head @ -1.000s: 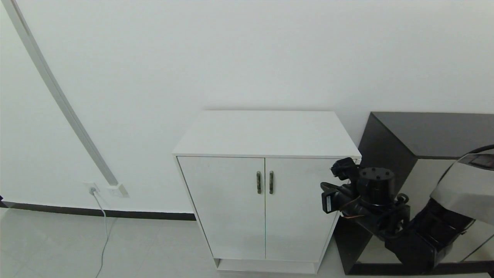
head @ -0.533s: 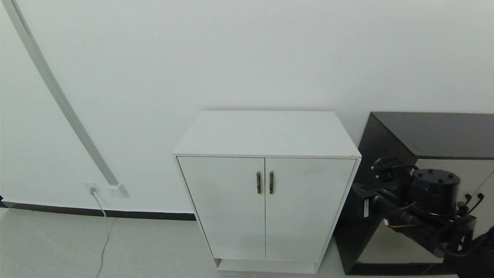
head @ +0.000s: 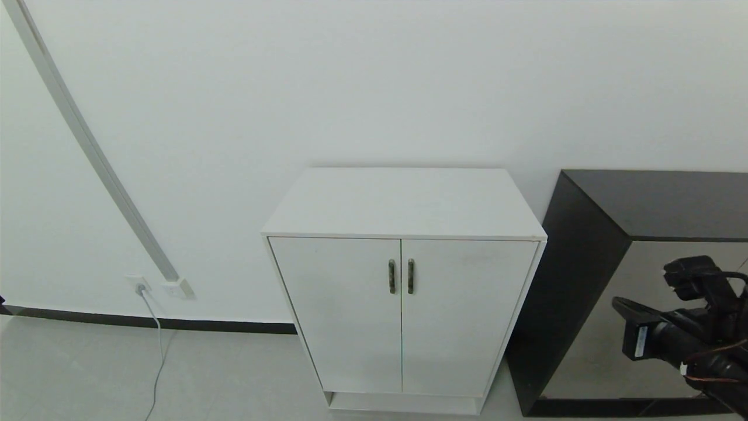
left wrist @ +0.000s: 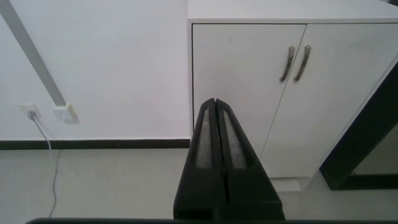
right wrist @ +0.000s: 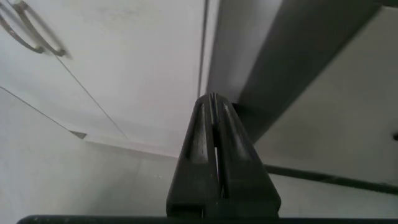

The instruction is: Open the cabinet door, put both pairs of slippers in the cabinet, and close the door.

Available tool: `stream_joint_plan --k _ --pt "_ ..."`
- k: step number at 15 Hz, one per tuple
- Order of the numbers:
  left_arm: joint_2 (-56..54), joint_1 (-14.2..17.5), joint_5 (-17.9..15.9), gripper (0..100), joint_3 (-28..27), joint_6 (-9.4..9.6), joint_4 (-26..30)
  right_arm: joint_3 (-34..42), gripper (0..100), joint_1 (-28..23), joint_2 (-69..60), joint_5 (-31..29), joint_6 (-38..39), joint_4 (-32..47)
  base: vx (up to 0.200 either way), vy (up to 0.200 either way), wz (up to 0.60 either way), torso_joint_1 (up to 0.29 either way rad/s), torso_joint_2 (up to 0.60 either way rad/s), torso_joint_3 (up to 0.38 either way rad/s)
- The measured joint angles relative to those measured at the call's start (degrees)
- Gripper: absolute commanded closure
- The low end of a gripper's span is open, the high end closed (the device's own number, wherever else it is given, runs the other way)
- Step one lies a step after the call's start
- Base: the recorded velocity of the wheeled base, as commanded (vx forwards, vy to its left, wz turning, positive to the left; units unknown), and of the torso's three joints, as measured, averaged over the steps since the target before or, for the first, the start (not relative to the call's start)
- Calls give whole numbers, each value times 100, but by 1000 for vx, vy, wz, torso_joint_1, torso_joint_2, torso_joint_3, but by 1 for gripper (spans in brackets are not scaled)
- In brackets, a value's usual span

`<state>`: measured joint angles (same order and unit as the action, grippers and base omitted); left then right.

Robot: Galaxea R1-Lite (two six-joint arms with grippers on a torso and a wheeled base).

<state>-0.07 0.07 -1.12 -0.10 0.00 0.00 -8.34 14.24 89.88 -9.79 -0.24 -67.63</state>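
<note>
- White wall [head: 374, 88] fills the background; a grey strip [head: 90, 146] slants down its left side to a socket [head: 138, 286] just above the grey floor [head: 87, 374].
- Left gripper [left wrist: 215, 106], fingers pressed together, is held low over the floor, pointing toward the left door of the cabinet [left wrist: 242, 74].
- That white cabinet stands against the wall at centre, both doors closed, its handles [head: 391, 276] side by side.
- Black unit [head: 578, 263] stands just right of it.
- Right arm [head: 689, 336] sits low at far right, in front of the black unit; right gripper [right wrist: 213, 102], fingers pressed together, points down where the two pieces of furniture meet.
</note>
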Motion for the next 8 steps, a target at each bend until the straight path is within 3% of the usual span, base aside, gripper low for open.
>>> stream_joint_plan --k 5,8 --pt "0 0 -2 100 0 0 0 727 100 -294 -791 33 -2 93 0 0 0 0 0 0" --pt "0 0 0 100 0 0 0 820 100 -390 -1318 76 0 773 0 0 0 0 0 0"
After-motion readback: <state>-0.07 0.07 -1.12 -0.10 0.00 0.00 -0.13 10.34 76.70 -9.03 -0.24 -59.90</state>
